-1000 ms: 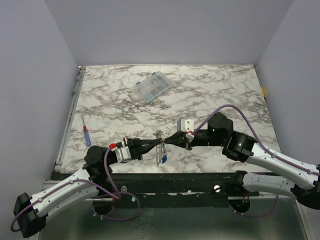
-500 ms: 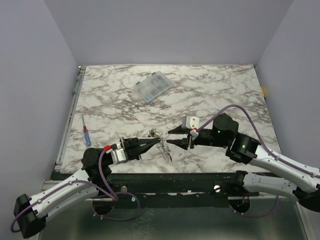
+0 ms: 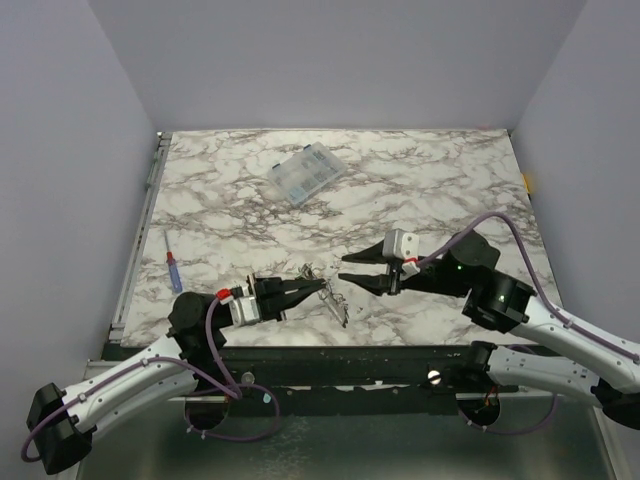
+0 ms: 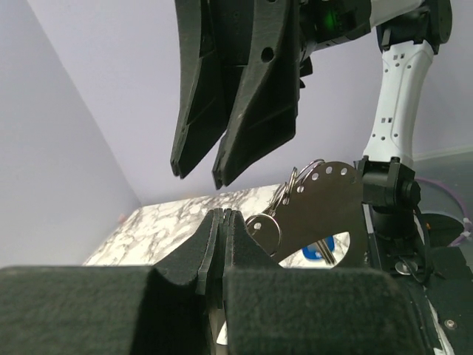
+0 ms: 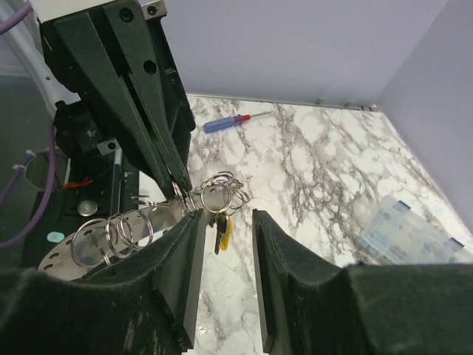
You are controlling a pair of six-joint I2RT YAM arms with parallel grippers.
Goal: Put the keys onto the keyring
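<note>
The left arm (image 3: 130,382) reaches rightward from the near left corner, wrist level. The left gripper (image 3: 308,290) points right, its fingers pinched together on the keyring (image 4: 325,196). The right arm (image 3: 560,322) stretches leftward. The right gripper (image 3: 347,268) faces the left one, fingers spread, tips near but apart.

Both the left arm (image 3: 110,390) and the right arm (image 3: 575,325) are built of glossy white tubular links joined by chunky black rounded joint housings. A thin purple cable (image 3: 212,345) loops loosely alongside each. Each wrist carries a small pale grey-white block (image 3: 398,243) with a red tab (image 3: 226,293) beside it, and a green light (image 3: 452,266) glows on the right arm's black housing. The left claw (image 3: 316,289) and the right claw (image 3: 345,270) are matte black, with long, tapering, wedge-shaped fingers (image 4: 251,96) that show small round holes (image 4: 266,53) in their flat sides and look grainy up close.
</note>
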